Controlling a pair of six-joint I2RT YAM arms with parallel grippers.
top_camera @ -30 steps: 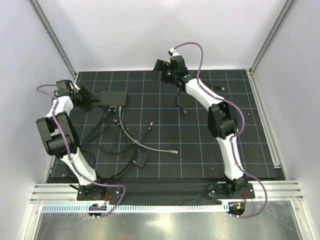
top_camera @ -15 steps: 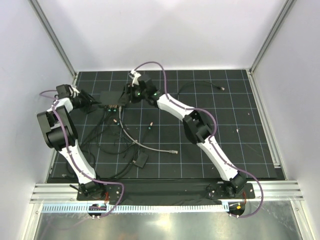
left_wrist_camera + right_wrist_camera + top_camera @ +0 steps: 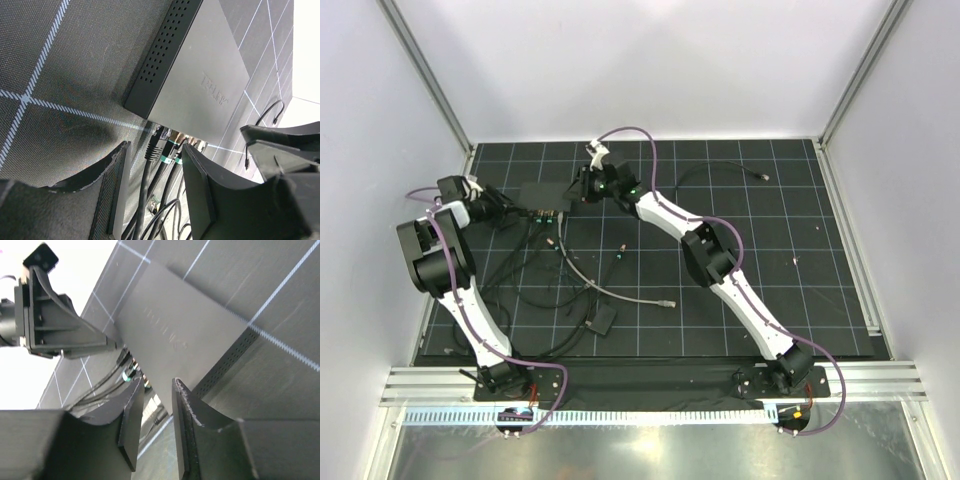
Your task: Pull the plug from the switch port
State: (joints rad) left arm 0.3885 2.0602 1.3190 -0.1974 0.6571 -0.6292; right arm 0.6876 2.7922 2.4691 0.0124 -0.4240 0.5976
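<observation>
Switch (image 3: pixel 546 195) lies flat, far left on the counter (image 3: pixel 770 280). Plugs (image 3: pixel 156 147) are seated along its near edge, ports hidden behind them. My left gripper (image 3: pixel 155 185) is parted, straddling plugs and cables, no clamp visible. My right gripper (image 3: pixel 155 427) is at the switch's right end with a narrow gap. Contact is hidden, so I can't tell.

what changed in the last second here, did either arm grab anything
The right gripper swung left from the far middle of the black grid mat to the right end of the flat dark-grey switch box; no grip shows. The left gripper stayed at the switch's port edge, jaws apart around the plugged cables. Switch, loose grey cable and small black block did not move.
</observation>
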